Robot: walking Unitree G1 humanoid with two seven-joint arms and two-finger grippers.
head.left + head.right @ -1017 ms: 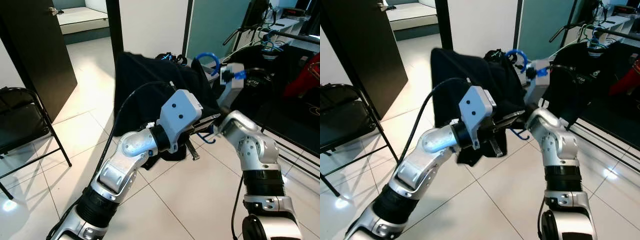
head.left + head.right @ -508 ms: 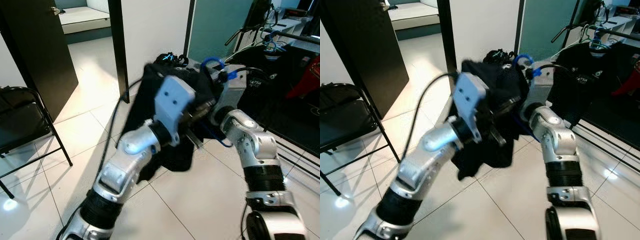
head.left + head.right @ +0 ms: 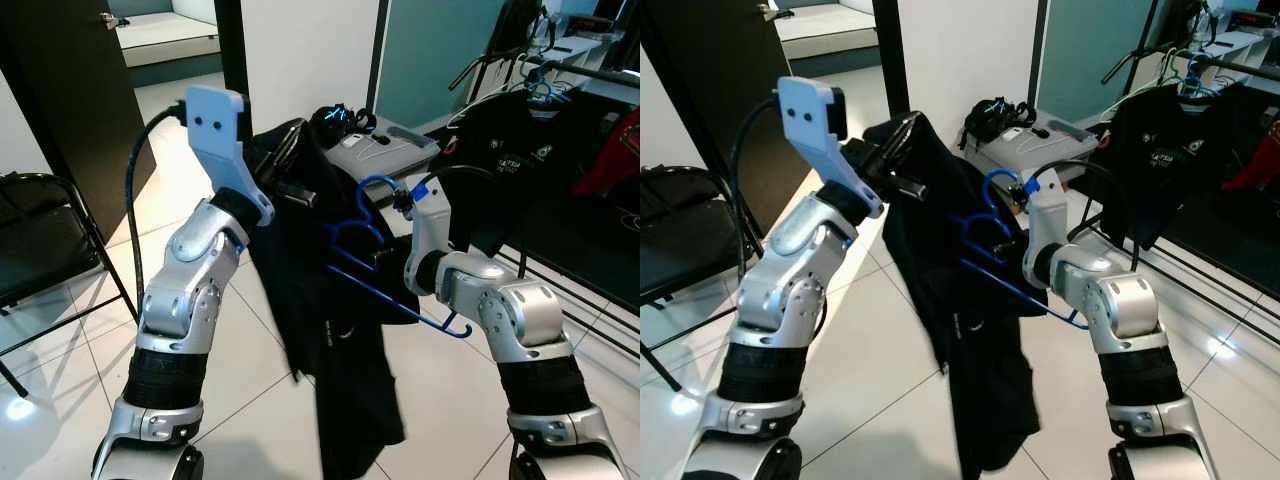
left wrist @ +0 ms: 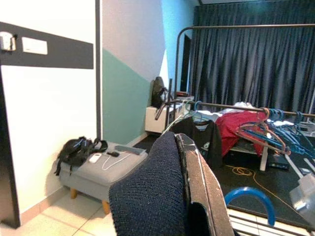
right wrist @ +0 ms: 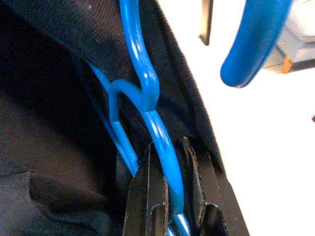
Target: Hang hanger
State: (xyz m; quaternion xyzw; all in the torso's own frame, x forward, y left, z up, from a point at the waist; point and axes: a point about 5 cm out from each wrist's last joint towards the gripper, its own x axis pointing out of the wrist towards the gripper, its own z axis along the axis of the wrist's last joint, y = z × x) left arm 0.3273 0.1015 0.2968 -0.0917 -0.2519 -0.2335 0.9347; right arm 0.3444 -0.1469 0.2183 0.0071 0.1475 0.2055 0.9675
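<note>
The blue hanger [image 3: 385,262] runs between the two fingers of the right gripper [image 5: 172,196], which are clamped on its wire just below the twisted neck. Its long axis slants down from the black garment [image 3: 330,330] toward the robot's right, hook [image 3: 378,186] uppermost and curling over. The left gripper [image 3: 290,165], raised above the hanger, pinches the garment's top edge between closed fingers, and the cloth hangs down past the hanger. No legible writing on hanger or garment.
</note>
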